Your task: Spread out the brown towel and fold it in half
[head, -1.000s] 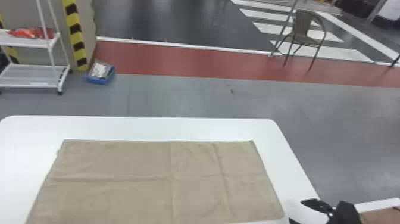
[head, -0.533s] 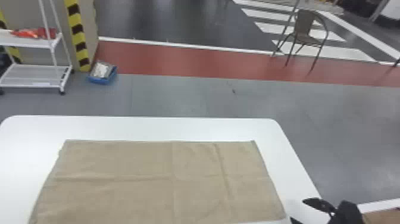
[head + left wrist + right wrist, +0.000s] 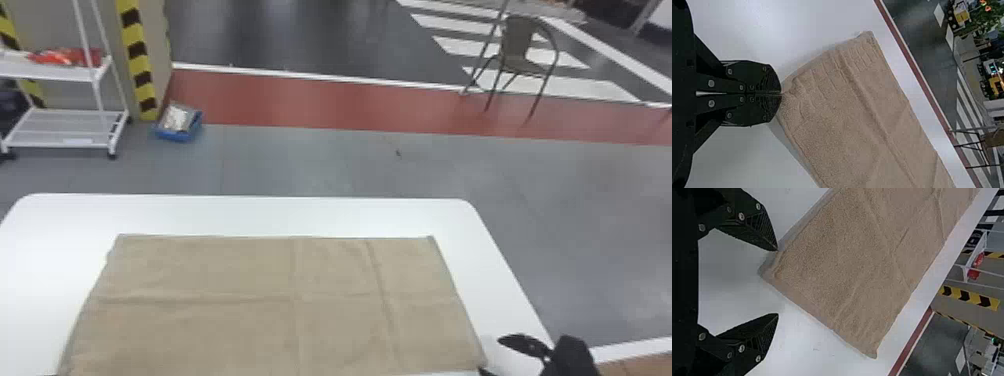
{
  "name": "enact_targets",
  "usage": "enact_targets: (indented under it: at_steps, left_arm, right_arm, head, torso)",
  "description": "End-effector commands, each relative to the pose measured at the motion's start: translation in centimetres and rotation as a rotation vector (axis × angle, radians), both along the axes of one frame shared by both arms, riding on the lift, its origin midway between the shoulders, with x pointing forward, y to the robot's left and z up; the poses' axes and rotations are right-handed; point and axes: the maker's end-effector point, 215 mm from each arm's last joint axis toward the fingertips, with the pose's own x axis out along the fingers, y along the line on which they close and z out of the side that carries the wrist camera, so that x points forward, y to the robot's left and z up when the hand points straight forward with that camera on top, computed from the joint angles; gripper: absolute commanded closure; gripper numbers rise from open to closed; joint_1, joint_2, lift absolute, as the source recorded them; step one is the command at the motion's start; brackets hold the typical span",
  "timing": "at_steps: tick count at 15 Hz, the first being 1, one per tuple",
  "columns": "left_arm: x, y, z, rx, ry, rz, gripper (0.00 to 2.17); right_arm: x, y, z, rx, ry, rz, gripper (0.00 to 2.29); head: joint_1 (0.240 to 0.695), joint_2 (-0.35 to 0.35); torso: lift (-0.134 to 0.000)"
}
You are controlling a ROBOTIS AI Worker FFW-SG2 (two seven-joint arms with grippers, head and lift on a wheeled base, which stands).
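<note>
In the head view, the right gripper (image 3: 490,354) has edged closer to the near right corner of the brown towel (image 3: 250,310), which lies spread on the white tabletop (image 3: 240,215); a second grasp seems close. In the left wrist view, the left gripper (image 3: 781,93) has its fingers pinched together on a towel corner. In the right wrist view, the right fingers stand wide beside the opposite corner (unheld, so folding should wait).

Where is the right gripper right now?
In the head view, the right gripper is at the lower right, by the near right corner of the brown towel on the white table.
</note>
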Motion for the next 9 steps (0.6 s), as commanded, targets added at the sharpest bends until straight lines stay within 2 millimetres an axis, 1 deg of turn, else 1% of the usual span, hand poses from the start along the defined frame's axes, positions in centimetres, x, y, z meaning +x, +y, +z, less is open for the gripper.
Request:
enact_targets:
  at_steps: [1, 3, 4, 6, 8, 9]
  left_arm:
    - [0.0, -0.1, 0.0, 0.000, 0.000, -0.001, 1.36]
    - [0.0, 0.1, -0.1, 0.001, 0.002, 0.001, 1.36]
    - [-0.1, 0.3, -0.2, 0.002, 0.004, 0.004, 1.36]
    - [-0.1, 0.3, -0.2, -0.001, 0.004, 0.005, 1.36]
    - [-0.1, 0.3, -0.2, 0.001, 0.005, 0.005, 1.36]
    - [0.0, 0.2, -0.2, -0.001, 0.004, 0.005, 1.36]
  right_arm:
    - [1.0, 0.5, -0.7, 0.011, 0.007, -0.001, 0.34]
    - [1.3, 0.6, -1.5, 0.011, 0.037, -0.011, 0.35]
    - [1.3, 0.6, -1.6, 0.008, 0.044, -0.010, 0.40]
    - [1.4, 0.1, -1.1, 0.013, 0.038, -0.016, 0.40]
    - [1.0, 0.0, -0.1, 0.049, 0.027, -0.011, 0.40]
    - [0.9, -0.2, 0.0, 0.049, 0.027, -0.011, 0.40]
  head:
    - [0.695, -0.215]
    - [0.695, -0.207]
    - [0.695, -0.204]
    - [0.695, -0.198]
    - [0.695, -0.199]
    - [0.695, -0.199]
  torso:
    - [0.000]
    - [0.000]
    - [0.000]
    - [0.000]
    - [0.000]
    - [0.000]
